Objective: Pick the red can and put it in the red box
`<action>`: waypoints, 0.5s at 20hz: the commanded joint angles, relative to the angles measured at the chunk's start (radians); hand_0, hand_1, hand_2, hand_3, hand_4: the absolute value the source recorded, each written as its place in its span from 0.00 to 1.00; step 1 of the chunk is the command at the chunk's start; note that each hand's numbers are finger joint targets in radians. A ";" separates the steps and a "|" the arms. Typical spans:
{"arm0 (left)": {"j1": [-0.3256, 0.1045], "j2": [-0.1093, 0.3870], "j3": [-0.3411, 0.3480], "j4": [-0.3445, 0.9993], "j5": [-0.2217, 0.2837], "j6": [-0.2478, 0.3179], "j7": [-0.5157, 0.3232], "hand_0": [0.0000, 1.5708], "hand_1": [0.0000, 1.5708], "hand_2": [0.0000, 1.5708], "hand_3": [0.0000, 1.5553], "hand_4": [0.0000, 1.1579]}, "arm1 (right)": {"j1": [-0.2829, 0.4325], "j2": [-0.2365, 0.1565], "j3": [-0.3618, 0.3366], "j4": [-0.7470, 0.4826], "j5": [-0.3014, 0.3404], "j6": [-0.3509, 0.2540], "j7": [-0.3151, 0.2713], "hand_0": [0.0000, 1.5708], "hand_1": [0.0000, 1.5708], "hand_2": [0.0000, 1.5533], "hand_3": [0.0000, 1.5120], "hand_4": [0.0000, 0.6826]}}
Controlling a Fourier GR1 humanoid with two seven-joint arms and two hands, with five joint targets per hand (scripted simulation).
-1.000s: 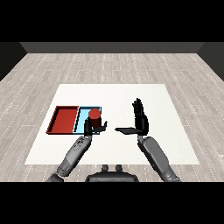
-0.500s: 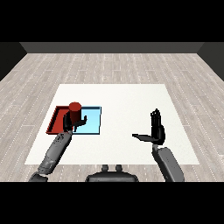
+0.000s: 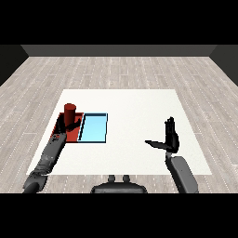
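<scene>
— Where is the red can now?
— Upright over the red tray, my left hand curled round its lower side. It looks rigid, smooth, probably light. My right hand is relaxed, holding nothing.

My left robot hand sits at the end of a forward-stretched forearm, fingers curled; my right robot hand is raised, fingers straight up, thumb out sideways

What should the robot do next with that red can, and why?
Probably lower it a little and let go: the left hand holds the upright red can right over the red tray, so only setting it down seems left.
</scene>
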 commanded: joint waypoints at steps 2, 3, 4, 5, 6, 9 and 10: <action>-0.138 -0.005 0.058 0.325 -0.029 -0.021 -0.065 1.00 1.00 1.00 0.96 0.91 | -0.074 0.021 -0.013 0.097 0.026 -0.012 0.018 0.00 0.00 0.00 0.00 0.00; -0.172 -0.031 0.062 0.377 -0.035 -0.013 -0.073 1.00 1.00 1.00 0.97 0.91 | -0.046 0.018 -0.028 0.134 0.005 0.043 -0.042 0.00 0.00 0.00 0.00 0.00; -0.170 -0.016 0.055 0.411 -0.047 -0.015 -0.059 1.00 1.00 0.99 0.96 0.90 | -0.103 0.040 -0.009 0.125 0.025 -0.001 0.001 0.00 0.00 0.00 0.00 0.00; -0.178 -0.022 0.058 0.441 -0.054 0.000 -0.078 1.00 1.00 0.98 0.94 0.89 | -0.058 0.044 -0.018 0.154 -0.002 0.042 -0.043 0.00 0.00 0.00 0.00 0.00; -0.213 -0.009 0.053 0.475 -0.063 -0.002 -0.016 0.99 0.99 0.93 0.92 0.87 | -0.083 0.071 -0.008 0.151 0.005 0.021 -0.042 0.00 0.00 0.00 0.00 0.00; -0.190 -0.042 0.031 0.563 -0.086 0.025 0.059 0.44 0.44 0.46 0.32 0.64 | -0.097 0.061 -0.027 0.177 -0.003 0.028 -0.034 0.00 0.00 0.00 0.00 0.00; -0.220 -0.043 0.015 0.591 -0.105 0.012 0.092 0.41 0.41 0.45 0.00 0.56 | -0.081 0.046 -0.057 0.176 -0.029 0.054 -0.052 0.00 0.00 0.00 0.00 0.00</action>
